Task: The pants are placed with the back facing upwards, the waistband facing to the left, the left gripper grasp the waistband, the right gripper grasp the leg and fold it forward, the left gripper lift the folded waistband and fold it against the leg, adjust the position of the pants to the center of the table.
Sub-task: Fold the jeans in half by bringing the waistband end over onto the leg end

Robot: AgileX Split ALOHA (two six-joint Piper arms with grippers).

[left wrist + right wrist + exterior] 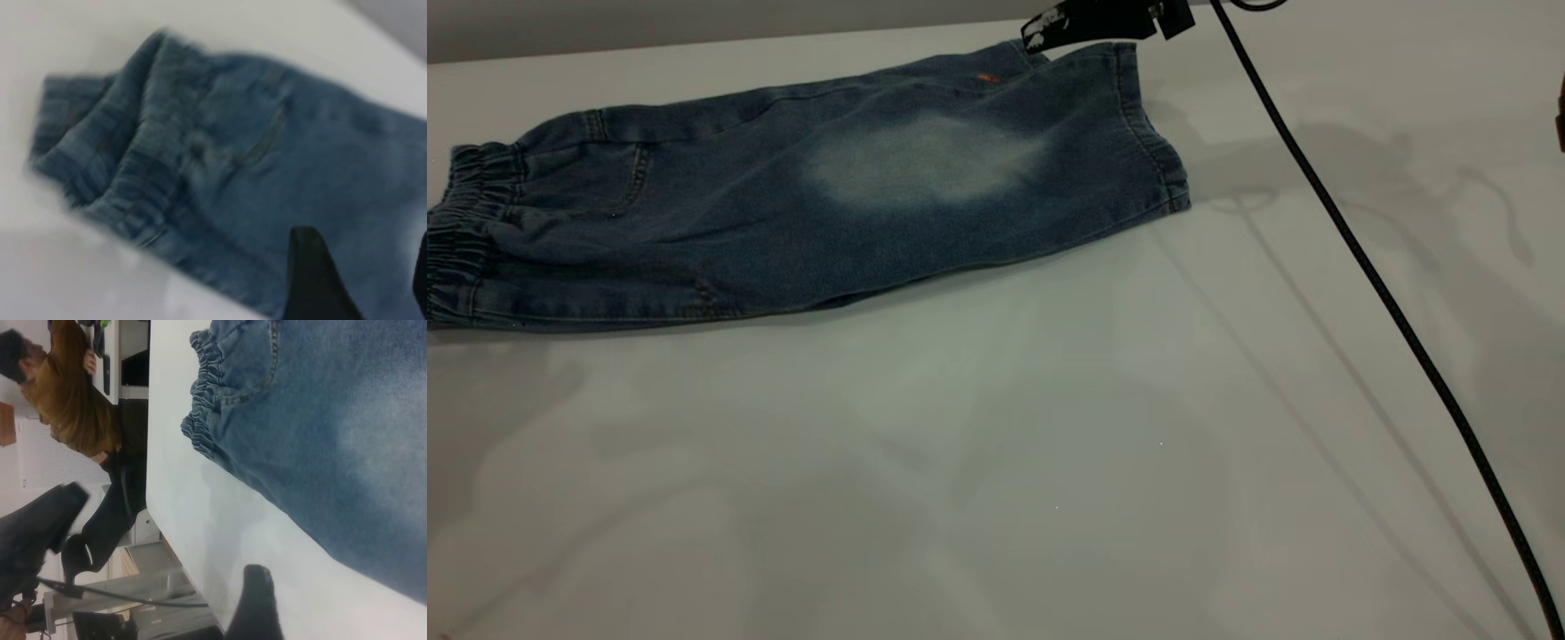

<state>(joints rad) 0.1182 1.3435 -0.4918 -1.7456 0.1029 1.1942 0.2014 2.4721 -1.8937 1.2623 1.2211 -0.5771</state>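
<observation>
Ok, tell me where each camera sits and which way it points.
Exterior view: above the table, facing the shorts; the right hand shows at the top edge.
Left wrist view: on the left arm, close over the waistband; a black finger shows.
Right wrist view: on the right arm, facing along the shorts toward a person.
All share the shorts.

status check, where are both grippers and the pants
Left gripper open above pants near waistband. Right gripper at far leg hem, grip unclear. Pants folded lengthwise, flat. Cable crosses table.
</observation>
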